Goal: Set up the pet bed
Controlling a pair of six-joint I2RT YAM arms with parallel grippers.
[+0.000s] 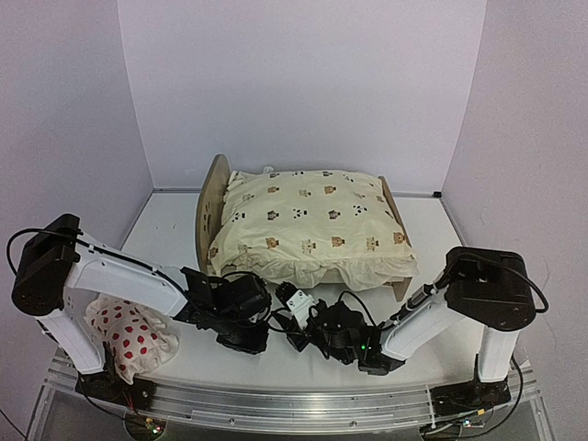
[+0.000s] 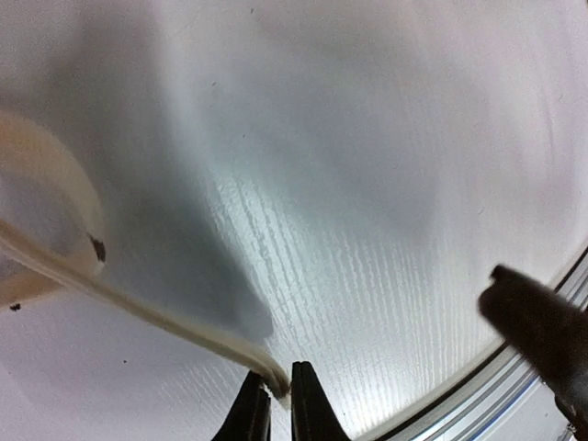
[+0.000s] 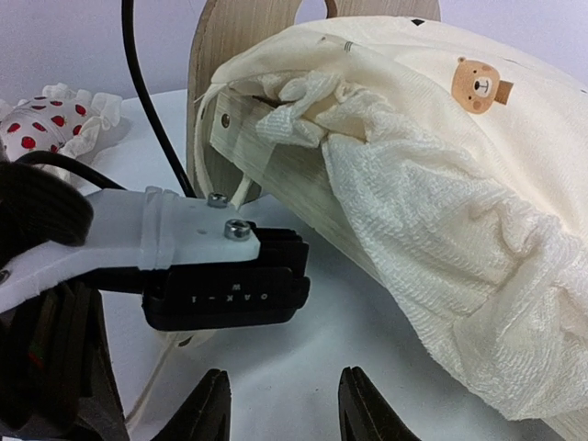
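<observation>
Left wrist view: the left gripper (image 2: 278,404) has its fingers (image 2: 308,409) drawn narrow, with the end of a cream tie (image 2: 138,308) pinched between them. The tie runs off to the left over the white table (image 2: 386,184). The pet bed is not in this view. Count: one tie and one pair of fingers.

Right wrist view: the right gripper (image 3: 287,377) hangs just in front of the pet bed (image 3: 285,179), its fingers standing apart with nothing between them. The left gripper lies low beside the bed's near rail, close to the headboard. A cream cushion (image 3: 432,184) lies on the bed and spills over that rail. A red-spotted pillow (image 3: 55,124) sits on the table beyond the headboard end, apart from the bed. Count: one bed, one cushion and one pillow.

Top view: the bed stands mid-table with the cushion on it. Both grippers meet just off its near side, towards the headboard corner. The pillow lies well off that corner, by the left arm's base. Count: two arms.

The step in hand looks like fastening the cushion to the frame by its tie. The next move probably calls for leading the tie to the rail, with the free right gripper ready to take the end. The pillow has yet to be placed on the bed.
</observation>
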